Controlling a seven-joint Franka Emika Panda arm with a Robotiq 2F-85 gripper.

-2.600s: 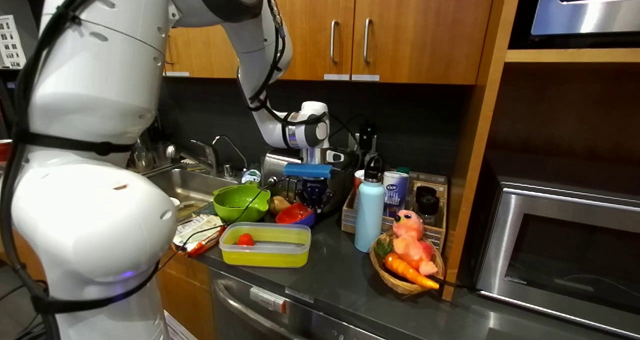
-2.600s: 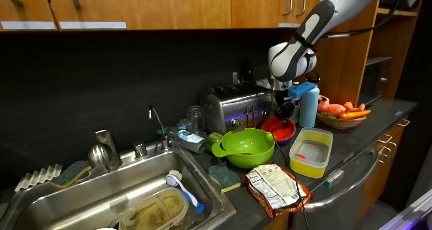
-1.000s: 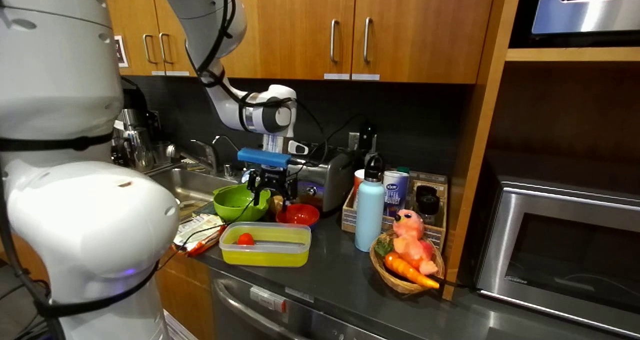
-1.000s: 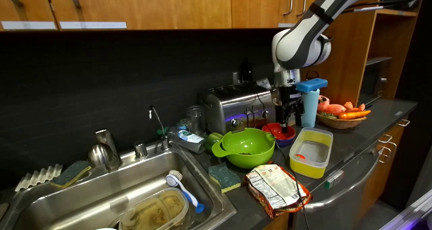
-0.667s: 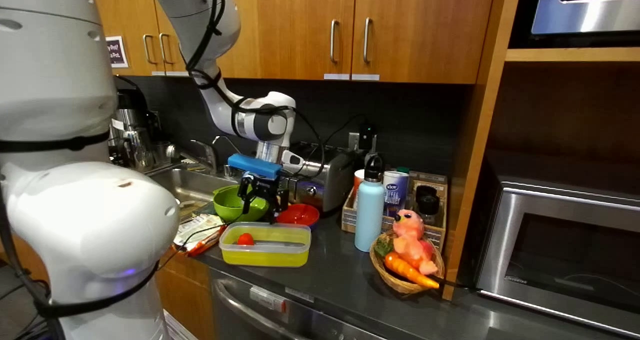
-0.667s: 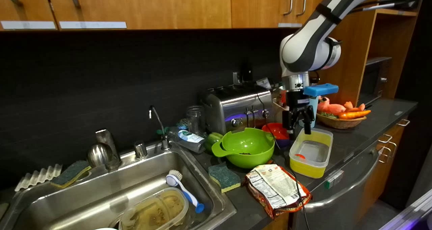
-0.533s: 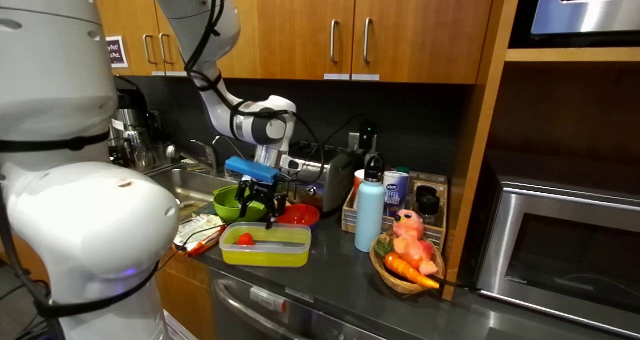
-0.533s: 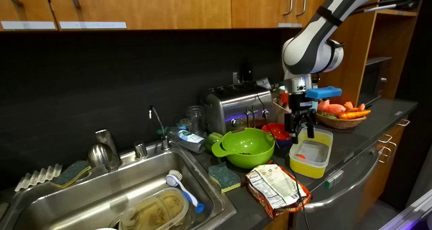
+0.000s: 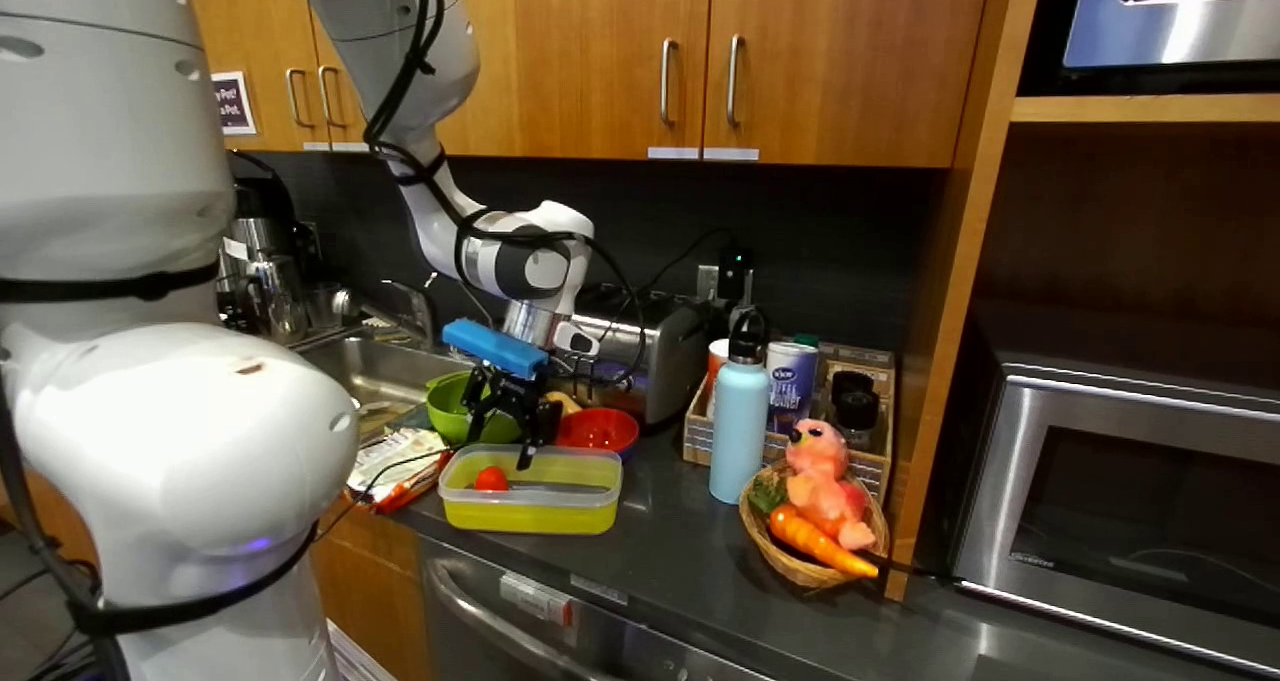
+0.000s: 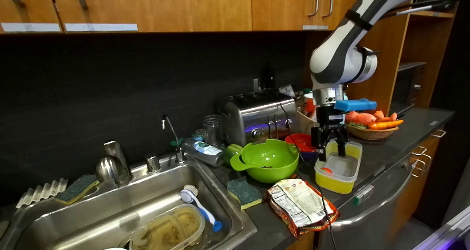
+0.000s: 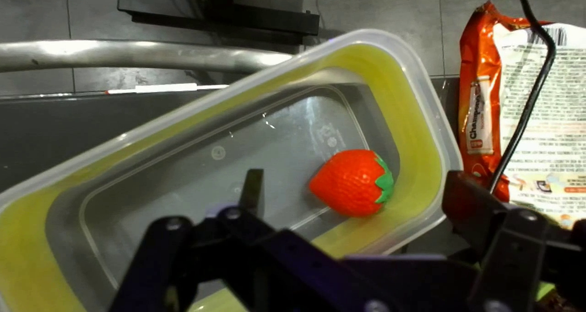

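A red toy strawberry point(image 11: 350, 183) with green leaves lies in one end of the yellow-sided clear container point(image 11: 419, 133), its tip pointing toward the container's middle. Above it my gripper point(image 11: 353, 183) stands open, and nothing is between its fingers. In the wrist view one finger point(image 11: 253, 186) shows over the container's floor and the opposite finger point(image 11: 467, 197) over its corner rim, on either side of the strawberry. Both exterior views have the gripper point(image 10: 332, 156) tilted and low at the back rim of the container, with the strawberry point(image 9: 491, 479) below its fingertips.
Behind the container sit a green bowl point(image 10: 270, 165) and a red bowl point(image 9: 598, 429) nested in a blue one. A snack packet point(image 10: 301, 204) with a black cable point(image 11: 526, 115) across it lies alongside. A toaster point(image 10: 264, 114), blue bottle point(image 9: 738, 431) and basket point(image 9: 800, 569) stand near.
The gripper has left the red bowl, come forward over the yellow container and risen slightly while tilting. The red bowl, tilted at first, now rests level in the blue one.
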